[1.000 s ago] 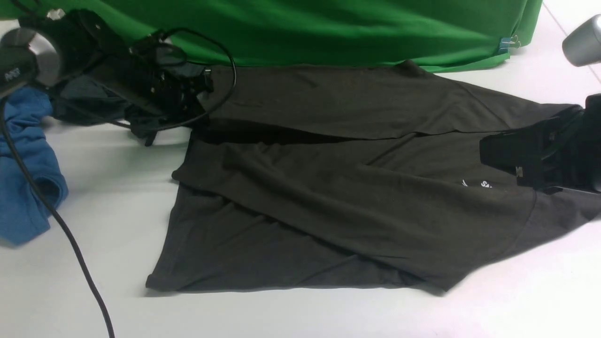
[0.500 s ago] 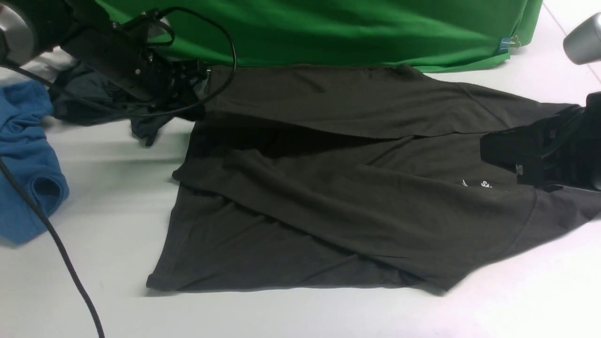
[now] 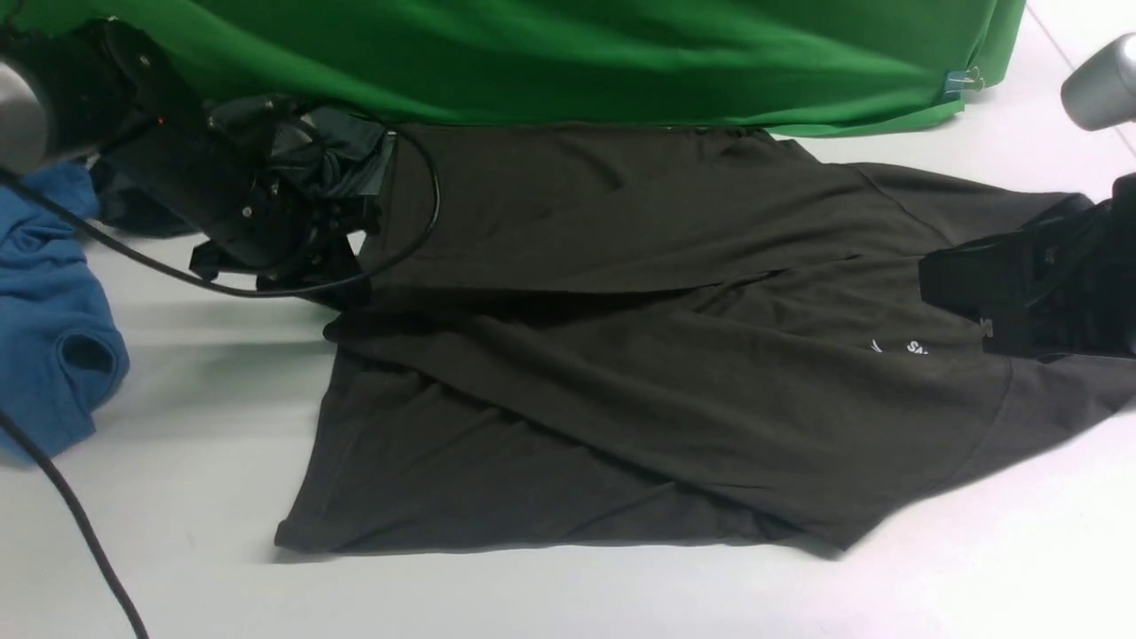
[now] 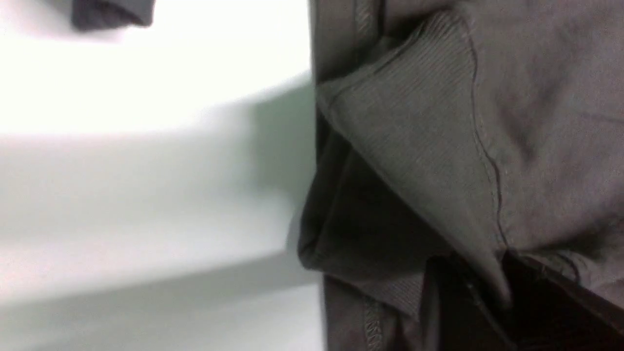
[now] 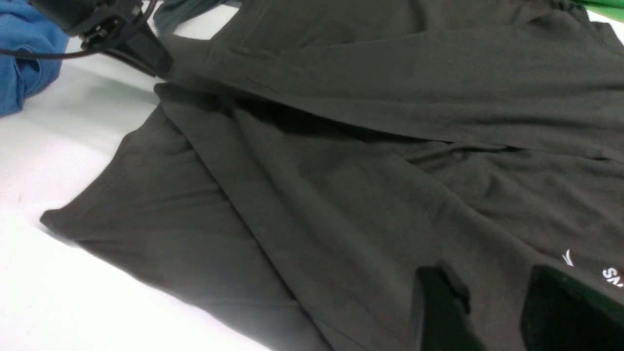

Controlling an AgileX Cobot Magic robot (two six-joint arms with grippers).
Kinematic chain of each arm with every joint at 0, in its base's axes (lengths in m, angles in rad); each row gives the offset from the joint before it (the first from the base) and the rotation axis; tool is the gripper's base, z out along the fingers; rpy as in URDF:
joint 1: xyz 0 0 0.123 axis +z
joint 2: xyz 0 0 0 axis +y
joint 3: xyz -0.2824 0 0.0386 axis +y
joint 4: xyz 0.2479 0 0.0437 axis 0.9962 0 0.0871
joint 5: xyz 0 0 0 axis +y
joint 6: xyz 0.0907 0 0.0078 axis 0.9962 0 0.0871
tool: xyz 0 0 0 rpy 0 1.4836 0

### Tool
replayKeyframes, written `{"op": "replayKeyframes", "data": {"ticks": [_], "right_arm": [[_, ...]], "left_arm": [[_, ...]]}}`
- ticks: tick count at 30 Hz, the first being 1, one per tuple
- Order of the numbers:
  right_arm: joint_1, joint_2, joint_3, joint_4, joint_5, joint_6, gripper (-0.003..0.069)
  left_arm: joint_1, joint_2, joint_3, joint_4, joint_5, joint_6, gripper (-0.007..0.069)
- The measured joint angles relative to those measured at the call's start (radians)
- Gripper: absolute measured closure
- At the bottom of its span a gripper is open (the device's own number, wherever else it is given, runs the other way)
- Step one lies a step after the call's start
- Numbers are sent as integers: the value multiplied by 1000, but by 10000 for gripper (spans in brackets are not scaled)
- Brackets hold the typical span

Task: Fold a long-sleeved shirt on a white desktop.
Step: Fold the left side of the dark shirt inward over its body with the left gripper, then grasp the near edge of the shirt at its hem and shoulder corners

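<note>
The long-sleeved shirt (image 3: 621,373), very dark with small white lettering (image 3: 914,348), lies spread on the white desktop (image 3: 177,426). Its far part is folded over toward the near side. My left gripper (image 3: 342,280) is at the left end of that fold. In the left wrist view a ribbed corner of the shirt (image 4: 414,136) runs down into the gripper (image 4: 502,297), which is opening. My right gripper (image 3: 954,293) stands open high over the chest by the lettering (image 5: 612,277). Its fingers (image 5: 438,312) are apart, with only flat fabric showing between them.
A blue garment (image 3: 44,328) lies at the left edge, and a dark teal-grey garment (image 3: 328,151) is bunched behind my left arm. The green backdrop (image 3: 621,53) closes off the far side. A black cable (image 3: 80,524) trails over the near left. A grey object (image 3: 1100,84) sits far right.
My left gripper rose, then came down nearer the front with the shirt's far edge, so the fold now covers more of the body. The right gripper stayed put.
</note>
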Motion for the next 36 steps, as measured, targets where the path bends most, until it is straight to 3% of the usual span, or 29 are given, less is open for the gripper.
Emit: {"op": "replayKeyframes", "data": {"ticks": [2,5,6,9,13,16,24,28,33,34,36], "right_arm": [[0,8,0,0,1,0,418],[0,39,0,-4,20,1,418],[0,43,0,-5,24,1,418],[0,79,0,-27,50,1,418],[0,99,0,-50,56,2,418],[0,103,0,-54,54,8,410],[0,133,0,-59,43,15,277],[0,156,0,-122,49,-84,230],[0,203,3,-270,114,-211,222],[0,231,21,-293,111,-253,222],[0,254,45,-301,93,-292,221]], "left_arm": [[0,-5,0,8,6,0,408],[0,-43,3,51,64,-8,247],[0,-46,4,56,70,-12,237],[0,-100,48,138,184,-71,95],[0,-206,239,181,193,-142,4],[0,-277,403,157,140,-151,-6],[0,-368,679,77,-115,-108,11],[1,-356,688,15,-193,-10,67],[1,-350,688,-60,-216,105,222],[1,-350,688,-61,-217,116,335],[1,-350,688,-61,-214,119,422]]}}
